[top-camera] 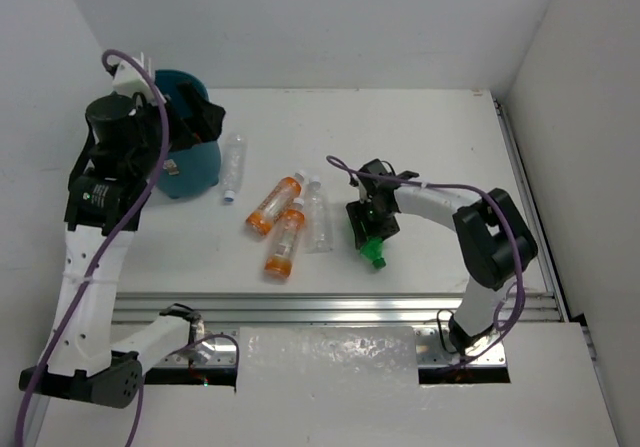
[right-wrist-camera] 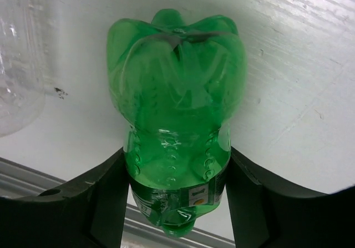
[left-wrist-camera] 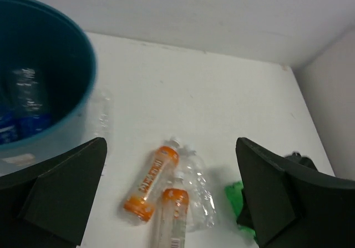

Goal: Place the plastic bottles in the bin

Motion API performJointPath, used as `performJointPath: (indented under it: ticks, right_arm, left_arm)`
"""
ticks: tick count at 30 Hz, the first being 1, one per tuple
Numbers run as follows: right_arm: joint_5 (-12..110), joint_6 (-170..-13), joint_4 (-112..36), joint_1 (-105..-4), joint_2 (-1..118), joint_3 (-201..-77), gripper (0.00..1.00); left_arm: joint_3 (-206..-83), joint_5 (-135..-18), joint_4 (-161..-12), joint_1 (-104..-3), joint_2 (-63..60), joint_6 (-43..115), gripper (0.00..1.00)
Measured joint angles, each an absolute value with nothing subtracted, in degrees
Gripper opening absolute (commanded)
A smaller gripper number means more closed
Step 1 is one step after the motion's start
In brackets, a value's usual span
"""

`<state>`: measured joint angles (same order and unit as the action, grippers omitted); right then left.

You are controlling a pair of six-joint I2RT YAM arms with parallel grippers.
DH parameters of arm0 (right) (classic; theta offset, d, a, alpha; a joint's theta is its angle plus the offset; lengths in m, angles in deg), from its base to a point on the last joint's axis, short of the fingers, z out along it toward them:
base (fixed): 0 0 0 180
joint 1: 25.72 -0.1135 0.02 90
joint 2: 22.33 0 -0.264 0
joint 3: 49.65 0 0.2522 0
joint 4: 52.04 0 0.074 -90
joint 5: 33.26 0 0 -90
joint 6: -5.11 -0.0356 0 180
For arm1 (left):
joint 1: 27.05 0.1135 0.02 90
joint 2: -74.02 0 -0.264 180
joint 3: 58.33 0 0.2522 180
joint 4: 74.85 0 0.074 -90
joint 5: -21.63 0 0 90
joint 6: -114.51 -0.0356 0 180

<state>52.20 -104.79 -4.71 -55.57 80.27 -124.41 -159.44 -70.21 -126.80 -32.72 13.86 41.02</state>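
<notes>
The teal bin (top-camera: 200, 167) stands at the back left; in the left wrist view (left-wrist-camera: 66, 65) it holds blue-labelled bottles (left-wrist-camera: 25, 117). My left gripper (top-camera: 200, 115) hangs above the bin's rim, open and empty (left-wrist-camera: 171, 145). A clear bottle (top-camera: 233, 167) lies beside the bin. Two orange bottles (top-camera: 274, 203) (top-camera: 284, 244) and a clear bottle (top-camera: 318, 219) lie mid-table. My right gripper (top-camera: 368, 222) is shut on the green bottle (top-camera: 372, 252) round its waist (right-wrist-camera: 176, 159), low over the table.
White walls close in at the back and both sides. A metal rail (top-camera: 330, 307) runs along the table's near edge, close to the green bottle. A metal strip (top-camera: 525, 197) lines the right edge.
</notes>
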Motion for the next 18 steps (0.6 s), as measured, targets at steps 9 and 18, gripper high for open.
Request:
performJointPath:
  ticks: [9,18]
  right_arm:
    - [47.50,-103.87,-11.55,-55.39,55.23,-113.26,0.22]
    - [21.91,-104.35,-25.96,-55.48,33.09,-112.27,0.22]
  left_arm:
    - [-128.77,-95.63,-109.40,-35.78,18.91,50.84,1.00]
    - [-125.82,-105.66,-91.74,-53.53,17.18,57.76,1.00]
